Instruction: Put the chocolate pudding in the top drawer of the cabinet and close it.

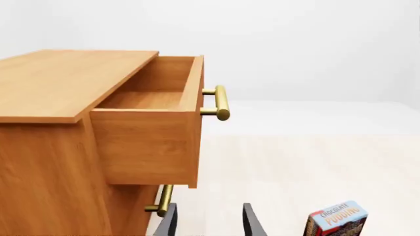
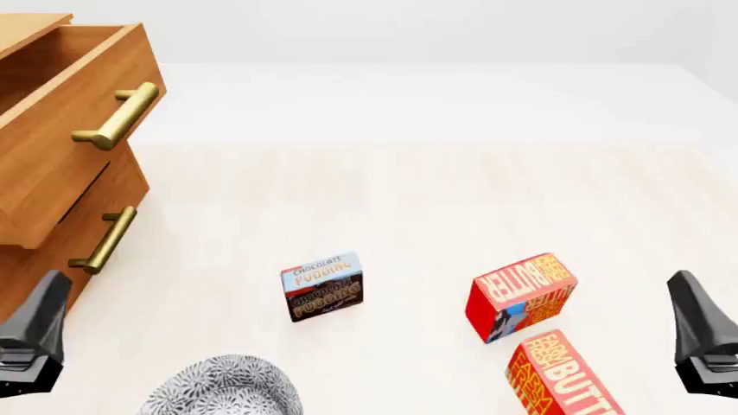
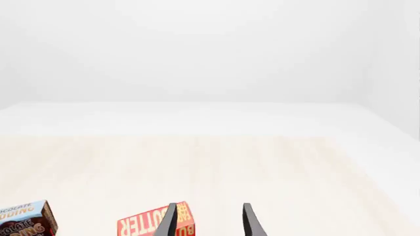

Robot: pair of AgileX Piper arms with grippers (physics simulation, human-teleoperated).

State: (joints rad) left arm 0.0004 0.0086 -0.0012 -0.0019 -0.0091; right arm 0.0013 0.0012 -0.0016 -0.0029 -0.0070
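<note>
Cabinet at far left of table; top drawer seen pulled out, brass handle forward, interior bare in left wrist view. Pudding found upright on the table, mid-front, well apart from cabinet. Two butter boxes noted to its right, patterned bowl near front edge. Left gripper and right gripper: jaws parted, nothing held.

Brown-and-blue chocolate pudding, warm brown cabinet, red-orange butter boxes
</note>
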